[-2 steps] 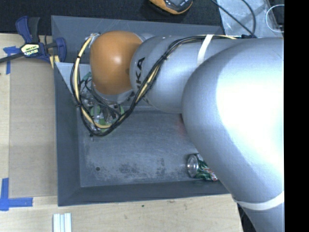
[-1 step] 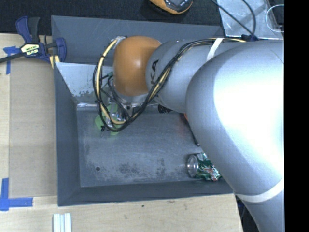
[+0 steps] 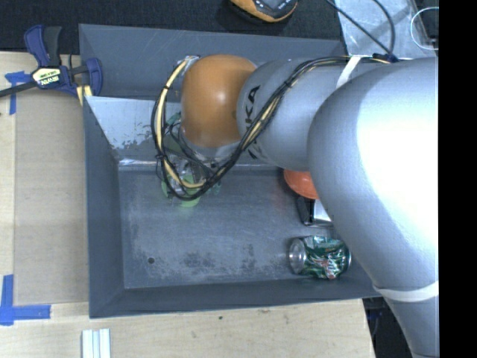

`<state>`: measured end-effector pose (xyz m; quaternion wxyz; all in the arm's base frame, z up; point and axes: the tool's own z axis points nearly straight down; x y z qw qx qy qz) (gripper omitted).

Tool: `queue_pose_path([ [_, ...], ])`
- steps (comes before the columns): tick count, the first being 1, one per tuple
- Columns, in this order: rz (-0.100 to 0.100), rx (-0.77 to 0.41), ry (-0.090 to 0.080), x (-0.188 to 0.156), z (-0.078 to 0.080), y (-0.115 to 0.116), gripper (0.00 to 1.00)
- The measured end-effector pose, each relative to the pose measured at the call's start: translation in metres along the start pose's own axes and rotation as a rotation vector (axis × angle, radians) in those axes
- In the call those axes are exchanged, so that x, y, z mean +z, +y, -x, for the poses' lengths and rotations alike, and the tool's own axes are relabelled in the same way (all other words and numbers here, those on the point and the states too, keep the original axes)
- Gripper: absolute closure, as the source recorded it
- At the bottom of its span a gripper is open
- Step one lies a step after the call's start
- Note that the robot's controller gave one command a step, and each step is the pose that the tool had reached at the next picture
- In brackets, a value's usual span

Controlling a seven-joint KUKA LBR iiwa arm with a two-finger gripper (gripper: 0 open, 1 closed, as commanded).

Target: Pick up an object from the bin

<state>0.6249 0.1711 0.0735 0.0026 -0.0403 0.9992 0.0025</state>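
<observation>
Camera view: one crushed can (image 3: 319,256), one orange object (image 3: 298,183).

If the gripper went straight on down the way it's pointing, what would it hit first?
Probably the small green thing at the far left of the bin, peeking out right beneath the gripper. The gap between them is hard to judge from above. The can lies well off that line.

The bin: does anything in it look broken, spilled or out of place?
The green drink can, lying on its side in the lower right corner of the bin, is crumpled and dented. Nothing looks spilled. An orange thing above it is mostly hidden under the arm, so I cannot judge it.
</observation>
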Motion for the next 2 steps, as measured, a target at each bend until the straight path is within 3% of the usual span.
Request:
queue_pose_path([
  [2,0.0,0.001,0.0,-0.0015,-0.0002,-0.0002,1.0],
])
